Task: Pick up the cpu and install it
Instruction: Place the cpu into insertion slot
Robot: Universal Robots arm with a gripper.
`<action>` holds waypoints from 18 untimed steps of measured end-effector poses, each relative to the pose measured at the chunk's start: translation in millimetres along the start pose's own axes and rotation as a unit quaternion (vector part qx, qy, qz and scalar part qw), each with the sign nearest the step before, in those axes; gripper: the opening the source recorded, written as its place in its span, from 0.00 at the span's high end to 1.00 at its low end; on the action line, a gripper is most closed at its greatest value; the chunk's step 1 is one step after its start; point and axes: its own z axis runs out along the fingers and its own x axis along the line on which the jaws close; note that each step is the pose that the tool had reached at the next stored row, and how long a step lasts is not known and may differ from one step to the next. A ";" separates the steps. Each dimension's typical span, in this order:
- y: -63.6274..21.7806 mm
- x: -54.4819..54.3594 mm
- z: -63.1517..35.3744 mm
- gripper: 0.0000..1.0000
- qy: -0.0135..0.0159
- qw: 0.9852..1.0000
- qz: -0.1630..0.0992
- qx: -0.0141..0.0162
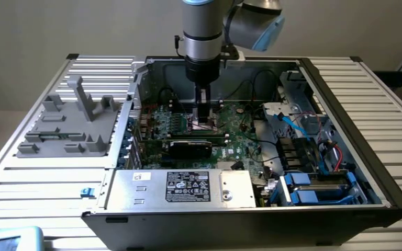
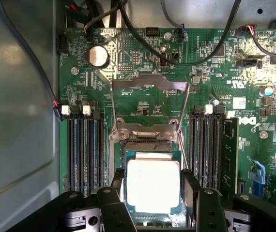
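Tilt is the worry here. The hand (image 2: 153, 195) hangs deep inside the open computer case (image 1: 257, 225) on the slatted worktop (image 1: 386, 99). Its fingers (image 2: 118, 182) are part-closed and pinch the cpu (image 2: 153, 183) by two opposite edges. The chip lies flat over the socket (image 2: 150, 146) on the green motherboard (image 2: 215, 63), with the hinged load plate (image 2: 149, 83) swung up beyond it. Whether it is seated or just above the contacts I cannot tell. If it goes in crooked or turned the wrong way, I reckon the socket's contacts could bend. A grip on such thin edges could also slip, and the memory slots (image 2: 84, 150) just beside leave the fingers little room.
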 end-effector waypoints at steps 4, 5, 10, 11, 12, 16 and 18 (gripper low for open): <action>-2.9 1.5 2.9 0.44 0.006 1.000 0.001 -0.001; -3.2 1.5 4.0 0.44 0.007 1.000 0.001 -0.001; -3.6 1.5 10.8 0.44 0.014 1.000 0.003 -0.001; -3.7 1.5 12.5 0.44 0.014 1.000 0.004 -0.001; -3.8 1.5 14.2 0.44 0.015 1.000 0.004 -0.001; -4.4 1.4 18.6 0.44 0.015 1.000 0.006 -0.001; -4.5 1.3 20.0 0.44 0.015 1.000 0.007 -0.001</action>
